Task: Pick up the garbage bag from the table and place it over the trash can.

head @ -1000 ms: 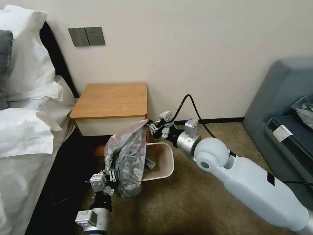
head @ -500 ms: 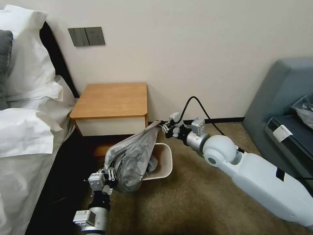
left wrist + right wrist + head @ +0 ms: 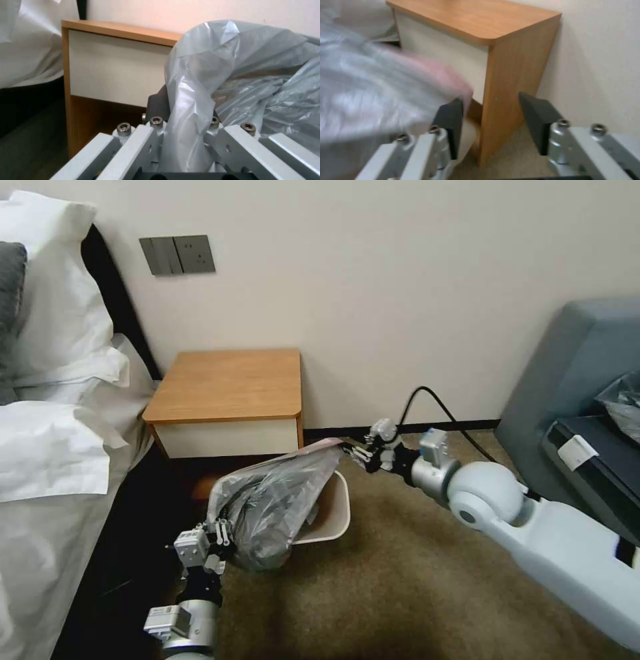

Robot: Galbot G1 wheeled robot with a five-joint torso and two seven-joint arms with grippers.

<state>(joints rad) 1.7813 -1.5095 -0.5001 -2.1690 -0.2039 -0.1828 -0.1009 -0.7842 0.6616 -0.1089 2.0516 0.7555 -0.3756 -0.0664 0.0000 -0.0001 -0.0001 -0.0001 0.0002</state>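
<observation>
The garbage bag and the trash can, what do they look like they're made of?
The garbage bag looks like thin plastic film: silvery-grey, crinkled, translucent, with a glossy sheen. The trash can seems to be moulded plastic: smooth cream walls, rounded rim, matte finish.

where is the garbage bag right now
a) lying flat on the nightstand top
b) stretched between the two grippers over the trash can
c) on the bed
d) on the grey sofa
b: the garbage bag is spread above the trash can, with the left gripper clamped on its near edge and the right gripper at its far, pink-banded edge; the table carries no bag.
</observation>
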